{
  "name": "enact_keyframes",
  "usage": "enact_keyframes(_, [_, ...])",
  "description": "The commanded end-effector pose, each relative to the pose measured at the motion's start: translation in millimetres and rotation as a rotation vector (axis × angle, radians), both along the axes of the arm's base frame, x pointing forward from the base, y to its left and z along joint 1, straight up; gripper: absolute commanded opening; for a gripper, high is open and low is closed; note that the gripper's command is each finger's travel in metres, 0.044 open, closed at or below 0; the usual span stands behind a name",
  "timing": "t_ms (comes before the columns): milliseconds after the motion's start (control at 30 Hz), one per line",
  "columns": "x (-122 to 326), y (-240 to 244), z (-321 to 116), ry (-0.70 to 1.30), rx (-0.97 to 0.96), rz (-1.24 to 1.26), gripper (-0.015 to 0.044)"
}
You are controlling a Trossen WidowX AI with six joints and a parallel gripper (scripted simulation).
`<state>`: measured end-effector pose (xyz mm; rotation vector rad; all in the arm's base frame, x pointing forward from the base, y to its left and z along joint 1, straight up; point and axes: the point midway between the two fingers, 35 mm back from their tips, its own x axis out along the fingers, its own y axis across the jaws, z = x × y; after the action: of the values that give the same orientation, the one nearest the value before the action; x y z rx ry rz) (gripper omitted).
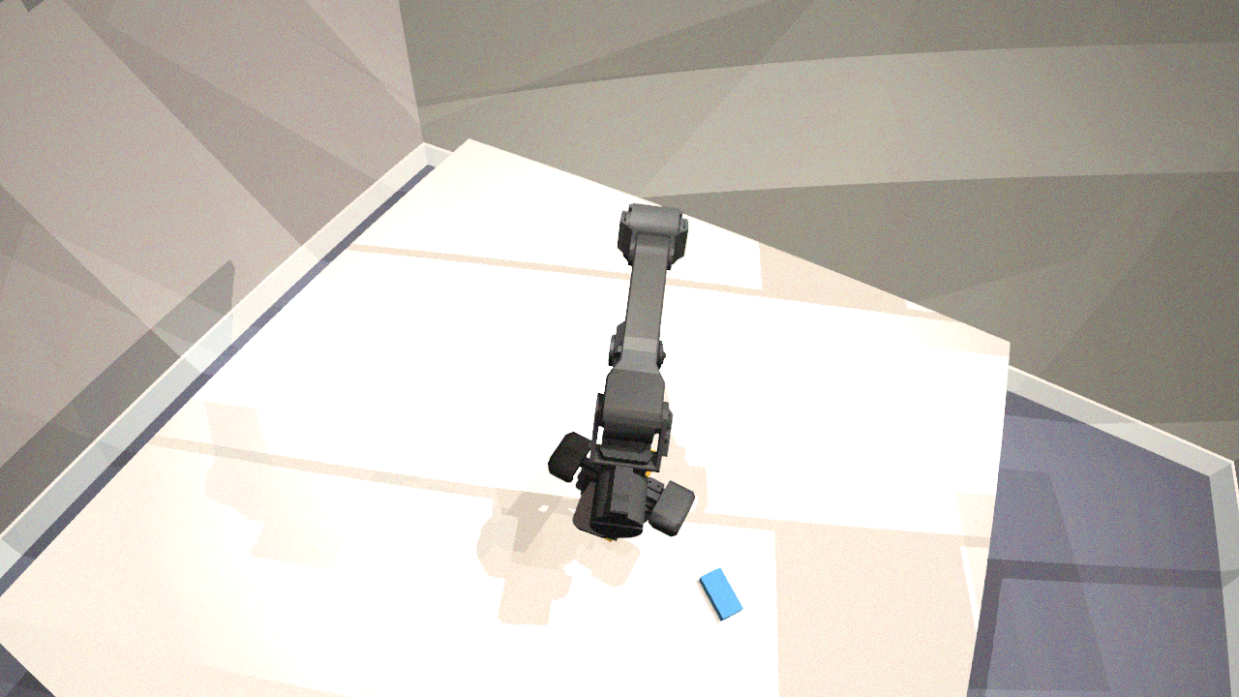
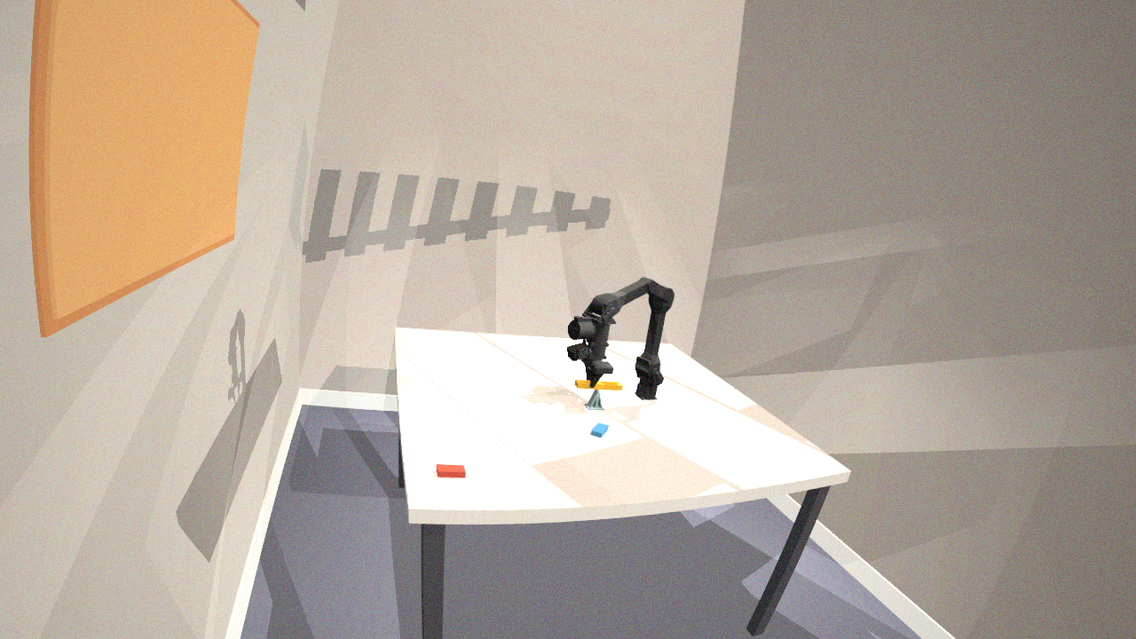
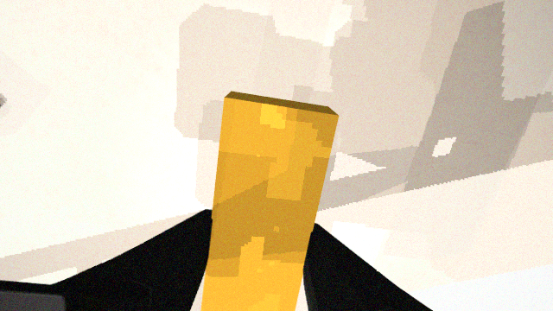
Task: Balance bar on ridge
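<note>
My gripper is shut on the yellow bar, with one black finger on each long side. The bar looks close to level in the exterior view, clear of the table. The small grey-green ridge stands on the table directly under the held part of the bar. The bar's underside is at or just above the ridge top; I cannot tell whether they touch. In the top view the arm hides the ridge and nearly all of the bar. The wrist view does not show the ridge.
A blue block lies on the white table near the ridge. A red block lies farther off, near a table corner. The arm's base stands beyond the ridge, to the right in the exterior view.
</note>
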<state>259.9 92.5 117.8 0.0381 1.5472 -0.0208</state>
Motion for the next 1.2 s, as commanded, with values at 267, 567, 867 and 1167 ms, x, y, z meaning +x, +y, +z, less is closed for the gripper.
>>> enact_keyframes(267, [0.7,-0.1,-1.0,-0.004,-0.001,-0.002,0.0000])
enact_keyframes(567, [0.7,-0.1,-1.7,-0.004,-0.001,-0.002,0.0000])
enact_keyframes(867, [0.7,-0.1,-2.6,-0.004,-0.001,-0.002,0.0000])
enact_keyframes(1167, [0.7,-0.1,-3.2,-0.004,-0.001,-0.002,0.0000])
